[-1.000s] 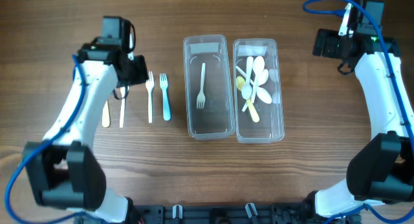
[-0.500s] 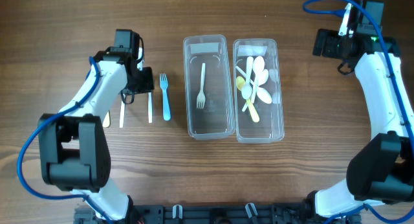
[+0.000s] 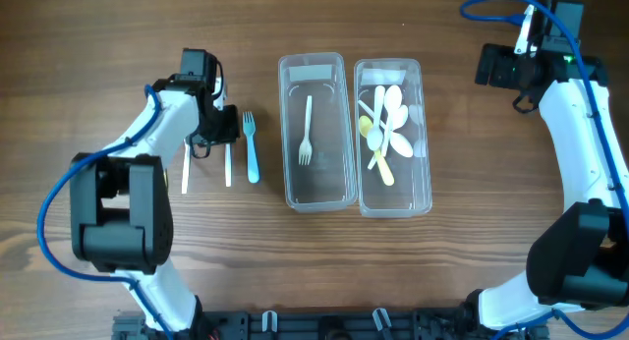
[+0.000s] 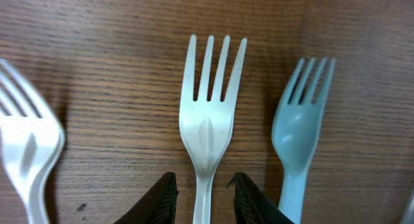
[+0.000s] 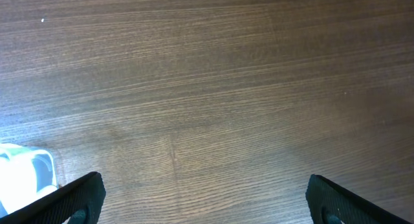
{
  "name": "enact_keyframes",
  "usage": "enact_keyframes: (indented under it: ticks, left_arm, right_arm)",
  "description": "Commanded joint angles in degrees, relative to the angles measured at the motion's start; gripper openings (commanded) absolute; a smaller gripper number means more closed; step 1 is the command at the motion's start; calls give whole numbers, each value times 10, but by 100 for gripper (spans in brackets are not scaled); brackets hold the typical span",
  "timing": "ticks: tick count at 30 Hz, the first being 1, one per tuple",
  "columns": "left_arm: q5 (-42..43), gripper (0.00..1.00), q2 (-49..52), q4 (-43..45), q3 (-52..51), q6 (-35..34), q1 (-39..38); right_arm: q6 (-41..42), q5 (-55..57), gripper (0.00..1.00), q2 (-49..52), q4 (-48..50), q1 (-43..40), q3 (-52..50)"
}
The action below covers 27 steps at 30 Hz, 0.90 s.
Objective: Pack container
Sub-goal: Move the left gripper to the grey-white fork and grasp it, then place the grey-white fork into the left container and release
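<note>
Wood-grain table (image 3: pixel 452 271) lies under everything. The left gripper (image 4: pixel 204 197) hangs low over it, jaws narrowly parted, its black fingertips (image 4: pixel 167 197) standing either side of a white fork's (image 4: pixel 211 123) handle with a sliver of wood showing on each side, so nothing is clamped. That fork lies flat, tines pointing away from the gripper, between a second white fork (image 4: pixel 26 149) and a light blue fork (image 4: pixel 299 136): three forks in a row on the table. Beyond the blue one sit two clear rectangular containers, side by side and touching. The nearer container (image 3: pixel 287 143) holds a single white fork (image 3: pixel 308 134), lying lengthwise. The farther container (image 3: pixel 426 143) holds a loose heap of white and yellow spoons (image 3: pixel 385 129), too overlapped to count. Well off at the far corner, the right gripper (image 5: pixel 204 198) is spread wide over bare wood with nothing between its fingers.
</note>
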Motion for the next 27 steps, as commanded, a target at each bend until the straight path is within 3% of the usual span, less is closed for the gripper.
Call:
enact_keyframes:
  ticks: [1,27]
  left_arm:
    - [15,31,21,1,-4,13,-2]
    - [14,26,22,14,-22,13,-2]
  right_arm:
    - [6,8,100,-13,2,2,10]
    - [6,8,100,-13,2,2,10]
